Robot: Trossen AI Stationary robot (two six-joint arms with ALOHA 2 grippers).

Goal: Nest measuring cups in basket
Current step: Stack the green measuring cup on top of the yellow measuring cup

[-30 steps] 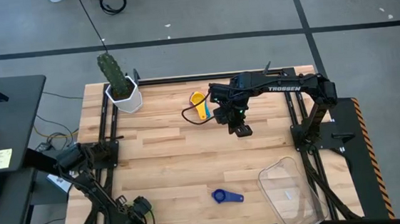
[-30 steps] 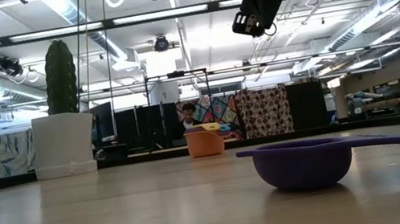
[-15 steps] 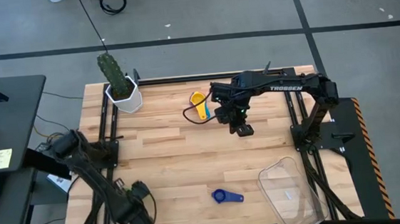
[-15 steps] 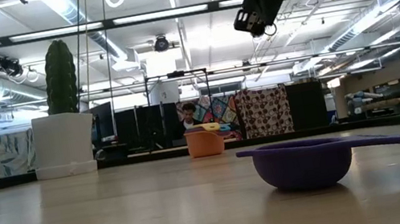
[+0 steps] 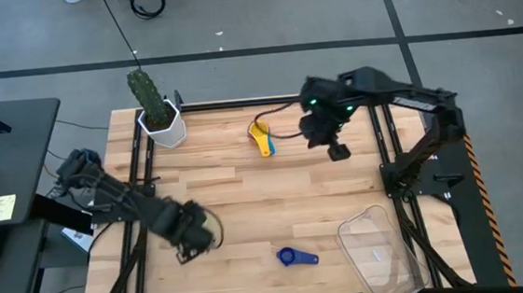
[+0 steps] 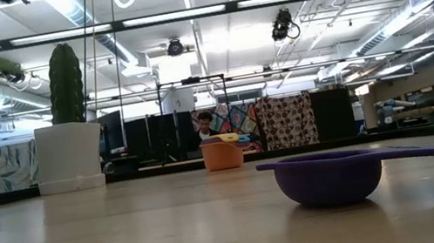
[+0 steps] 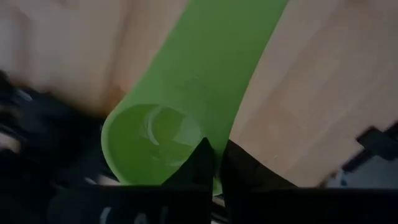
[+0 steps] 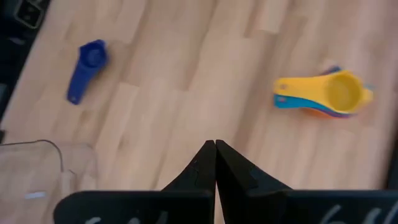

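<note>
Measuring cups are sitting apart: a yellow-topped nested stack (image 5: 261,138) near the tabletop's (image 5: 237,190) far edge, a dark blue cup (image 5: 295,255) beside the clear basket (image 5: 382,249), a green cup (image 7: 186,124) pinched in the left end effector (image 5: 196,232). Probably light, stiff, slick plastic; flat handles are offering the best hold. The right end effector (image 8: 215,155) is hovering closed, empty.

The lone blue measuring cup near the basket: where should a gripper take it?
The blue measuring cup sits upright, alone, beside the basket. Probably grip its flat handle from above, jaws across its width; the handle points toward the basket, away from the round bowl.
</note>
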